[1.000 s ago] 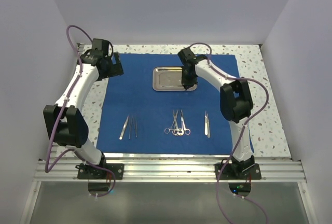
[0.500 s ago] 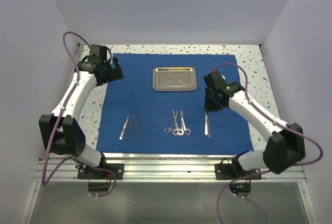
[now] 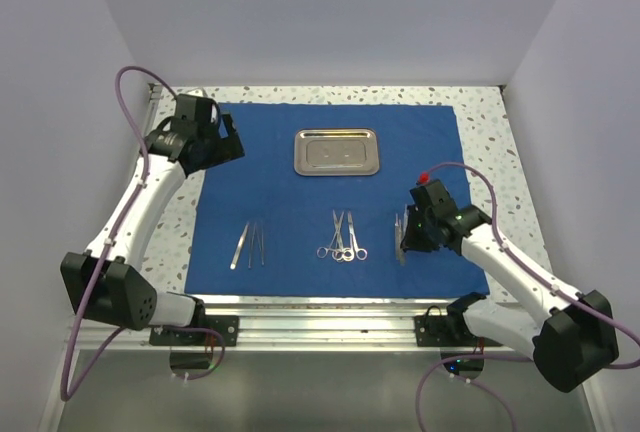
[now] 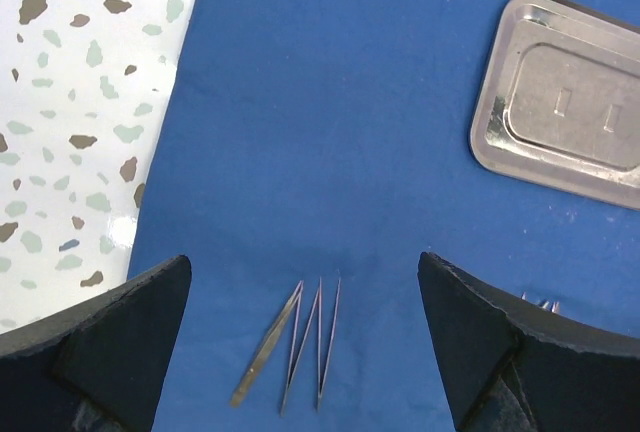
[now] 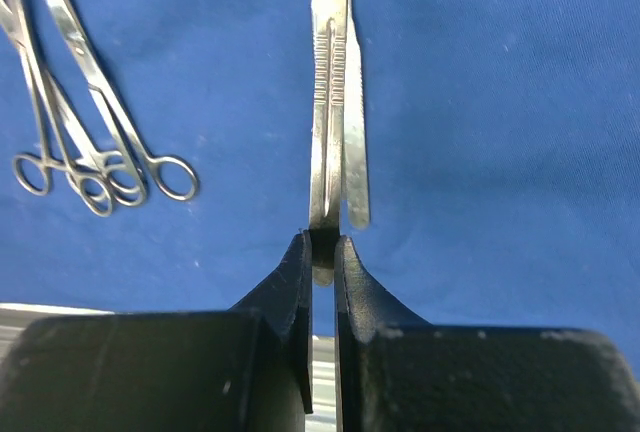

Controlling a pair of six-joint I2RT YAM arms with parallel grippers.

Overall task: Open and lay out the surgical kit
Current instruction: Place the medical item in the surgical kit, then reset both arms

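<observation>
A royal-blue cloth (image 3: 300,192) lies opened flat and covers most of the speckled tabletop (image 3: 520,222) in the overhead view. At the upper centre of the frame a small shiny steel tray (image 3: 336,151) sits on it with nothing inside. The instruments lie in a loose row along the lower part of the cloth, the groups spaced apart so each is easy to see. Thin tweezers (image 3: 250,245) are at lower left. A cluster of scissors and forceps (image 3: 342,237) with ring handles overlaps at lower centre. A slim steel tool (image 3: 399,232) lies just to their right.

The right hand (image 5: 322,244) is low at the near end of another slim steel tool, with its two fingers pinched almost together on the tool's end. In the wrist view the ribbed handle runs straight up the frame from the grip. It is a single scalpel handle, with another one lying on the cloth beneath it. The hand has brought the tool over from the tray and is setting it down beside the others.

The left hand (image 3: 212,142) hovers above the cloth's upper left corner, fingers spread wide and holding nothing. Its wrist view looks down on bare cloth, the tweezers and a corner of the tray. The layout appears close to complete.
</observation>
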